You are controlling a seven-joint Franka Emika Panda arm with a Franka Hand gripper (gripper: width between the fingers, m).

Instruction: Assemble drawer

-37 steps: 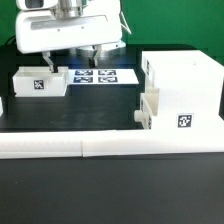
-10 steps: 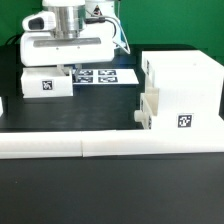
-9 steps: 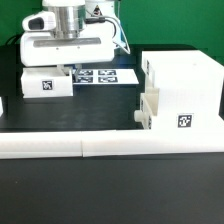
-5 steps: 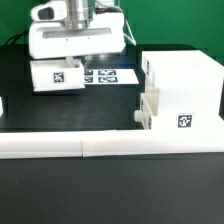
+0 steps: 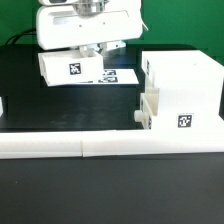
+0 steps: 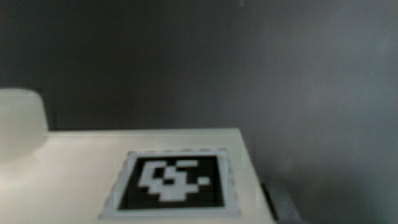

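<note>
So the white two-finger gripper (image 5: 100, 50) is up in the top middle of the exterior view, and it's clamped on the small white plastic open-top tray (image 5: 60, 72). The tray hangs right under the gripper in the upper left-centre of the frame, clear of the black table (image 5: 50, 115) and a bit tilted rather than level. Its square black-and-white tag (image 5: 72, 70) faces the camera.

Just to the right of the held tray you can see a slice of the thin flat white marker board (image 5: 120, 76) lying on the table, partly hidden behind the tray.

The big white cube-like plastic housing (image 5: 185, 85) sits on the right side of the frame, well apart from the held tray, with its own housing tag (image 5: 184, 122) low on the front face. Sticking out of its left face is what looks like a second tray (image 5: 148, 103), with a small knob (image 5: 138, 117) pointing left.

A long white bar (image 5: 110, 148) runs across the lower part of the frame in front of everything.

The wrist view is pretty blurry: mostly a close-up of the tray's (image 6: 80, 160) white surface and its tag (image 6: 178, 182) against a dark background. The fingers themselves I can't really make out there.
</note>
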